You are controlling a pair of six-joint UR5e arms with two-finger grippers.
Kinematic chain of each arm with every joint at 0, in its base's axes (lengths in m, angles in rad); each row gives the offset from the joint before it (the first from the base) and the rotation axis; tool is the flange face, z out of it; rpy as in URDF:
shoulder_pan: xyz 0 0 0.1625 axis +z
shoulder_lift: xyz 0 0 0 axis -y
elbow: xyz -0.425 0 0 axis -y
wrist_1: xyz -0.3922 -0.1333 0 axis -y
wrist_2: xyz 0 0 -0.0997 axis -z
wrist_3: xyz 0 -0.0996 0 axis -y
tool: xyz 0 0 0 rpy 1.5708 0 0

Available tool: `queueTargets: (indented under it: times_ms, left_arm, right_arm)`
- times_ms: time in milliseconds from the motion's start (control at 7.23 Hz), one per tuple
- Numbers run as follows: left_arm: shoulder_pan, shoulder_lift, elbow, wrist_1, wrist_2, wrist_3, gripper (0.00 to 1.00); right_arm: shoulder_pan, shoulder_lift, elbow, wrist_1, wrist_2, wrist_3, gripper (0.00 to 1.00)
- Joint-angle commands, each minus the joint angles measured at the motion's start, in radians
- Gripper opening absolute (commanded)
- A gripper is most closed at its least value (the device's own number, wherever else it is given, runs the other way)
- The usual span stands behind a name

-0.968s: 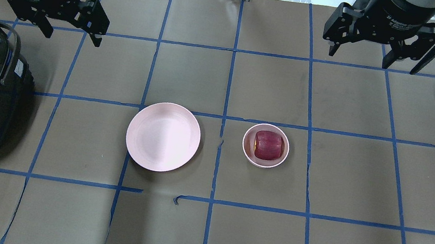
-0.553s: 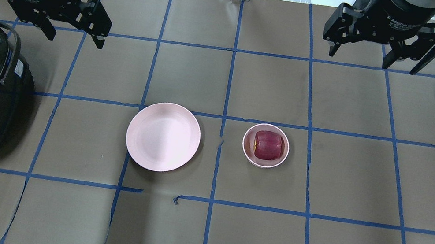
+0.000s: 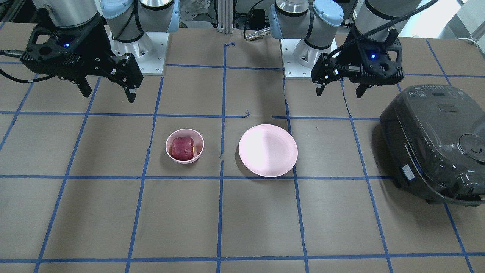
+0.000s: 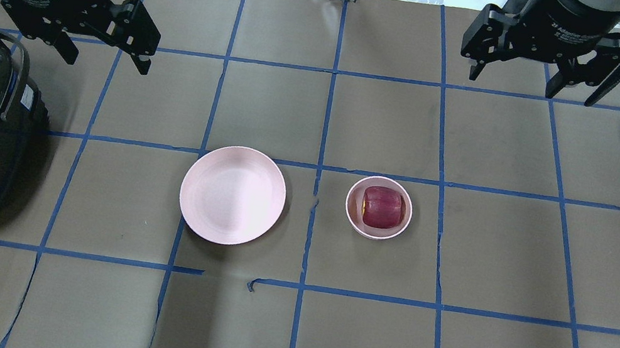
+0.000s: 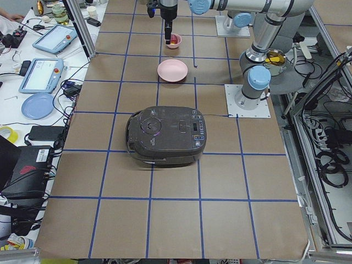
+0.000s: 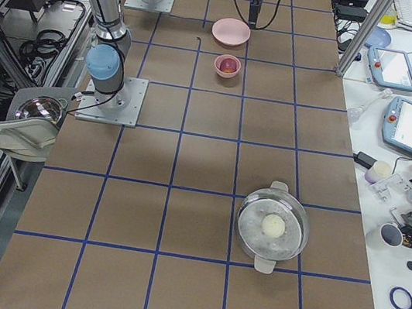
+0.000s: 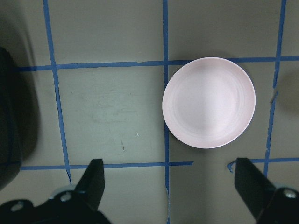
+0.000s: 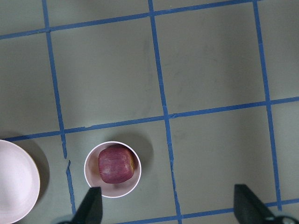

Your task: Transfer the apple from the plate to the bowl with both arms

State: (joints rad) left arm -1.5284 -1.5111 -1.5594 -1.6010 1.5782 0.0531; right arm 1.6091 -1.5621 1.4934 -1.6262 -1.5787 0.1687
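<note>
A robotics lab. The surface (image 4: 381, 129) wears brown paper (image 4: 494, 251) gridded with blue tape (image 4: 329, 107). Beside it lie teach pendants (image 5: 39, 82) and tangled cables (image 5: 330, 159).
</note>
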Motion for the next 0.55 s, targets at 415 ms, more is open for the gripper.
queueTargets:
  times_ms: [415]
  left_arm:
    - [0.001,0.023,0.002,-0.004,0.013,-0.001,1.0]
  right_arm:
    - [0.0,-0.001,0.001,0.006,-0.006,0.0,1.0]
